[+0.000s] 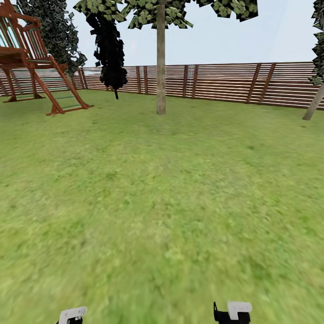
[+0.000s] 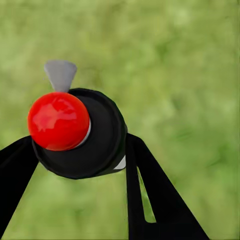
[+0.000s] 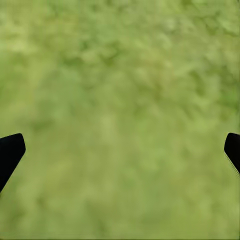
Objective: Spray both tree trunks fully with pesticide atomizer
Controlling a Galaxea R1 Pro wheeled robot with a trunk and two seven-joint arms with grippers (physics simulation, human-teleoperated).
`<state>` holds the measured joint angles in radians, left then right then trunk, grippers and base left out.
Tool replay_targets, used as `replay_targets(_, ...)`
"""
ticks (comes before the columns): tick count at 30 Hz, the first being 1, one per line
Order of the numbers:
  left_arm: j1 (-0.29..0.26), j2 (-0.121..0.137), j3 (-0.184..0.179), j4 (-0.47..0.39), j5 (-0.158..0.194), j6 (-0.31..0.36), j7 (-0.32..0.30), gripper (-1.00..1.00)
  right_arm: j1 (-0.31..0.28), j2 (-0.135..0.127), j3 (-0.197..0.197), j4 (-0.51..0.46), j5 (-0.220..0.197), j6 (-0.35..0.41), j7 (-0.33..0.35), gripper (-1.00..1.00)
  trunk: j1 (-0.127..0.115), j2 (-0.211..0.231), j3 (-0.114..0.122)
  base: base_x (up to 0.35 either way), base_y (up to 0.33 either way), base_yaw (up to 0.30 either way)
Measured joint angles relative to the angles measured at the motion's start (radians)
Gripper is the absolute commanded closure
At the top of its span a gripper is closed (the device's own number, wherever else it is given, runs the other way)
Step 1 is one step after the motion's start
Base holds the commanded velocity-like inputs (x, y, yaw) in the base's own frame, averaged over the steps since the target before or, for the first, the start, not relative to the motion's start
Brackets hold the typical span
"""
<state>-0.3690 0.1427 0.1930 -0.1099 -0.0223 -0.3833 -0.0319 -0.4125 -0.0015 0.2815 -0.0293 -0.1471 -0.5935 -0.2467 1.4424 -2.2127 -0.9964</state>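
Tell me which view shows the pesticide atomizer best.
The left wrist view: the pesticide atomizer, black with a red cap and grey nozzle, sits close up between the left gripper fingers, over grass. The head view catches just the gripper's white top at its bottom edge.

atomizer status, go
Left gripper shut on atomizer. Right gripper open, over grass. Nearest tree trunk ahead, lawn between.
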Motion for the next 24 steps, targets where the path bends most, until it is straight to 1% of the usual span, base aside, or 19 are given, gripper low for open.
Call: replay_targets(24, 0.000, 0.000, 0.000, 0.000, 0.000, 0.000, 0.000, 1.00, -0.001, -0.002, -0.001, 0.000, 0.000, 0.000, -0.001, -1.00, 0.000, 0.000, 0.000, 0.339, 0.000, 0.000)
